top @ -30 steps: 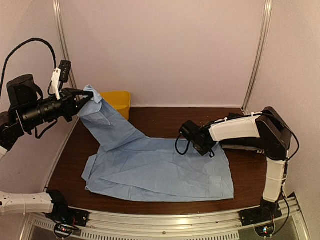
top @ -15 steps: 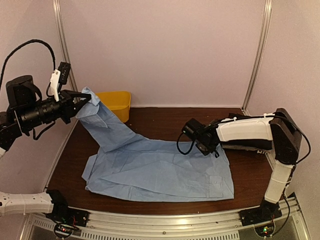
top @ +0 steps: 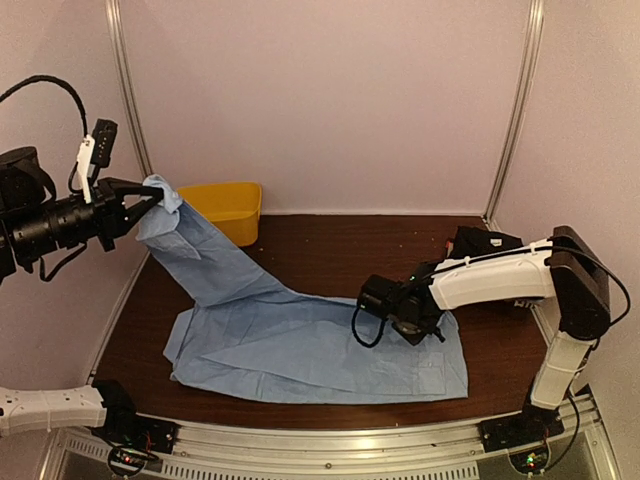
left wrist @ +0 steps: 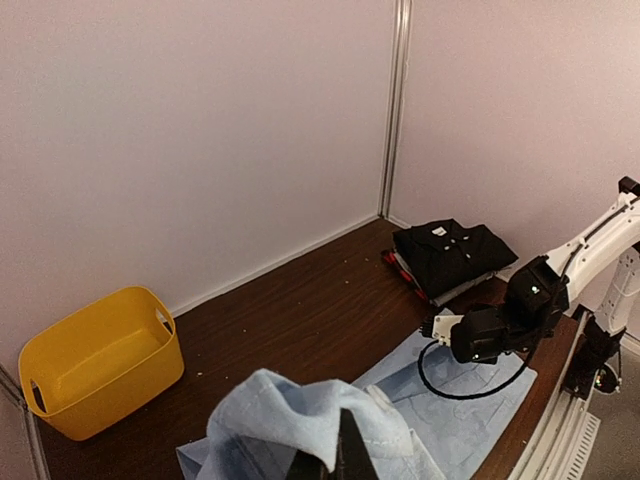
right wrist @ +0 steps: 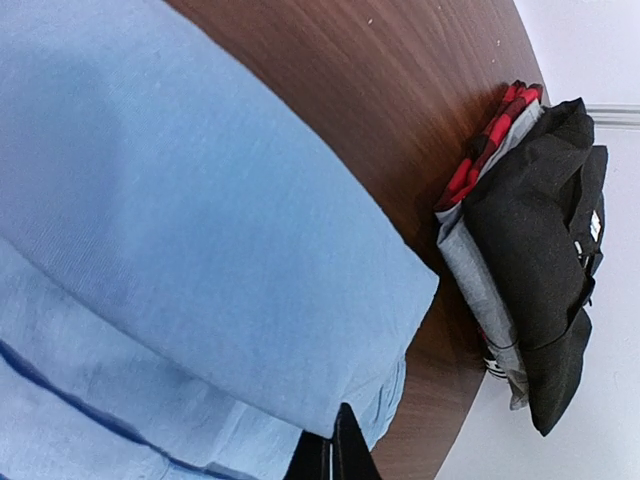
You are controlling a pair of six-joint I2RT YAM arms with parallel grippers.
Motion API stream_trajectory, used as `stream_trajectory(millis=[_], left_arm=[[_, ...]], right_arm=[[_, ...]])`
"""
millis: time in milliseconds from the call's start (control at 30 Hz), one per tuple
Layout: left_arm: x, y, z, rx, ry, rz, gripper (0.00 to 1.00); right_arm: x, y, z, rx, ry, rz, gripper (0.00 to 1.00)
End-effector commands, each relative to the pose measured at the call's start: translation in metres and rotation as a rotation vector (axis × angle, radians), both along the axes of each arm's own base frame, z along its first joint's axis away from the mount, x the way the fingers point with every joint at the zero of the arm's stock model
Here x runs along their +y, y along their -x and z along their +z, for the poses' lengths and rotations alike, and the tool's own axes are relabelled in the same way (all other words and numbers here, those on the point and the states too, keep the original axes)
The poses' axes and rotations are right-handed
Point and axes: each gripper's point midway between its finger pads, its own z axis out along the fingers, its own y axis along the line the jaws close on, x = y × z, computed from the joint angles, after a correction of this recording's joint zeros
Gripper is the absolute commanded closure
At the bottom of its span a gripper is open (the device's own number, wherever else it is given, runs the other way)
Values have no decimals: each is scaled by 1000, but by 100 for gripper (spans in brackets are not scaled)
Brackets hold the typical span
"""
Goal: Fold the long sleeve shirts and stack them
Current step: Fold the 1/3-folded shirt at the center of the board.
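Blue shirt (top: 300, 340), long axis left-right

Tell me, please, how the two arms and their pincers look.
The left arm is black near its wrist, with a white bracket and a black cable arching above; its lowest link is white. The right arm has white shells, black joints and a cable loop at the wrist. The left pincer and the right pincer are dark.
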Motion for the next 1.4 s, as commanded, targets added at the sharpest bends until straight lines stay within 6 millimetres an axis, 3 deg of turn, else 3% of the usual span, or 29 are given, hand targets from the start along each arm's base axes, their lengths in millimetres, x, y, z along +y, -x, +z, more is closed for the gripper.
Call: stream_trajectory(millis=[0,200,533,667,900,1100,1267,1367], left_arm=[[-7,10,-18,37,-46,-73,100],[-9,13,-47,106,-114,-93,100],[-19,23,-62,132,-147,-185,100],[-20,16,-66,141,-161,-163,100],[-19,1,-57,118,-137,-97,100],[-33,-1,-48,113,-85,-148,100],[-63,-2,-49,131,-29,-276,100],[-83,-8,-57,166,-24,-341,100]], right_arm=[[-5,21,-1,37,-7,-23,100],[3,31,-4,74,-27,-15,100],[0,43,-12,153,1,-84,100],[1,48,-20,180,-2,-78,89],[1,50,-23,190,-17,-72,64],[22,39,-2,120,-164,-48,57],[51,25,29,42,-428,-24,53],[57,20,44,5,-543,-21,52]])
